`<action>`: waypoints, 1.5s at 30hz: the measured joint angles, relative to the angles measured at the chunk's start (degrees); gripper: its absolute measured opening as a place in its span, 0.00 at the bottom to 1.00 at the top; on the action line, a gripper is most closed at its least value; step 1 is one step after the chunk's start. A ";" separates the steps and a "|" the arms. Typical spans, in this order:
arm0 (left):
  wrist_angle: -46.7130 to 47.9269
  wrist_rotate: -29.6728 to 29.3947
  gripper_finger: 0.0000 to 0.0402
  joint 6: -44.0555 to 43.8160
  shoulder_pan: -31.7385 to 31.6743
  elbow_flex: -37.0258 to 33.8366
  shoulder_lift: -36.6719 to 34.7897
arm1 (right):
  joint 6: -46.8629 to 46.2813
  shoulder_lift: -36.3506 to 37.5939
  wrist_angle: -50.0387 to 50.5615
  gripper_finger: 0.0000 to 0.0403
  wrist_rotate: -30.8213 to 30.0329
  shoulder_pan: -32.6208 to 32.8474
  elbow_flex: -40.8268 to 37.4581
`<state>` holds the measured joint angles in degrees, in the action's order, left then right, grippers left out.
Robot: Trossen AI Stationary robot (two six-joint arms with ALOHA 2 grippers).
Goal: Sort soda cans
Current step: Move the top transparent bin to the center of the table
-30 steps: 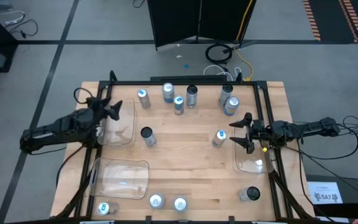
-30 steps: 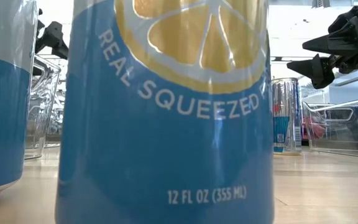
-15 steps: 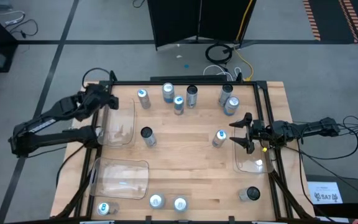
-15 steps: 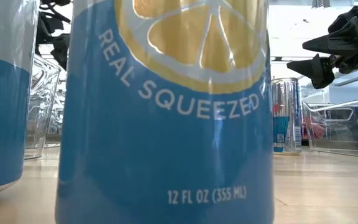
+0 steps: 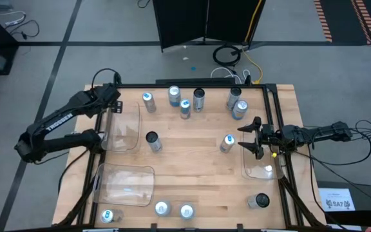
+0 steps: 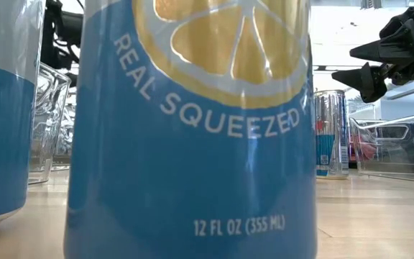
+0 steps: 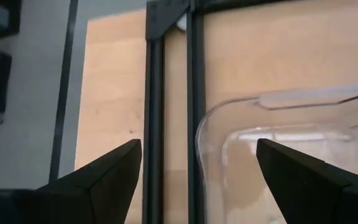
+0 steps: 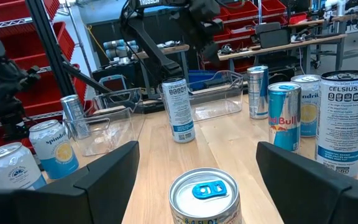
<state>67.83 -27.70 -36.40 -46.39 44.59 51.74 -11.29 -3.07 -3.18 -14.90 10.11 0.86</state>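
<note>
Three clear trays on the counter: far-left tray, near-left tray and right tray, all with no cans in them. Cans stand loose along the far edge, mid-counter and the near edge. Left hand spread wide over the far-left tray's corner. Right hand wide too, just beside one can.

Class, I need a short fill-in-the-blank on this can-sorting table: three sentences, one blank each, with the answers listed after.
1. The right gripper hangs with its fingers ____ beside a can.
2. The left gripper is over the far corner of a clear ____.
3. The big near can in the low view shows a slice of ____.

Answers: open; tray; lemon
</note>
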 joint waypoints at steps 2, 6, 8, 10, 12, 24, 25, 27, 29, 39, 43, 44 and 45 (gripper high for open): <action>-0.27 0.77 0.81 0.78 -1.20 -0.57 1.09 | -0.01 0.00 0.00 0.79 0.00 0.00 0.00; -3.99 4.21 0.81 2.72 -3.42 -3.37 2.62 | 0.00 0.00 0.00 0.79 0.00 0.00 0.00; -6.14 7.37 0.81 3.98 -4.64 -5.10 3.40 | 0.00 0.00 0.00 0.79 0.00 0.00 0.00; -7.94 8.95 0.81 4.15 -5.81 -6.77 4.28 | 0.00 0.00 0.00 0.79 0.00 0.00 0.00; -9.20 9.54 0.81 4.15 -7.12 -8.42 5.31 | -0.02 0.00 0.00 0.79 0.00 0.00 0.00; -9.31 11.50 0.69 3.82 -8.81 -8.91 10.22 | 0.00 0.00 0.00 0.79 0.00 0.00 0.00; -9.29 11.49 0.66 3.82 -8.81 -8.91 10.48 | 0.00 0.00 0.00 0.79 0.00 0.00 0.00; -9.29 11.50 0.58 3.80 -8.81 -8.91 10.98 | 0.00 0.00 0.00 0.79 0.00 0.00 0.00; -9.29 11.46 0.50 3.74 -8.81 -8.91 11.27 | -0.02 0.00 0.00 0.79 0.00 0.00 0.00; -9.19 11.48 0.07 3.44 -8.76 -8.84 11.22 | -0.02 0.00 0.00 0.79 0.00 0.00 0.00; -9.26 11.71 0.04 2.82 -8.76 -8.78 11.15 | -0.01 0.00 0.00 0.79 0.00 0.00 0.00; -9.18 11.69 0.05 2.31 -8.76 -8.78 11.17 | -0.01 0.00 0.00 0.79 0.00 0.00 0.00; -9.07 11.69 0.05 2.20 -8.76 -8.78 11.15 | 0.01 0.00 0.00 0.79 0.00 0.00 0.00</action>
<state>58.76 -16.01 -34.19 -55.16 35.81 62.89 -11.29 -3.07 -3.18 -14.90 10.11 0.86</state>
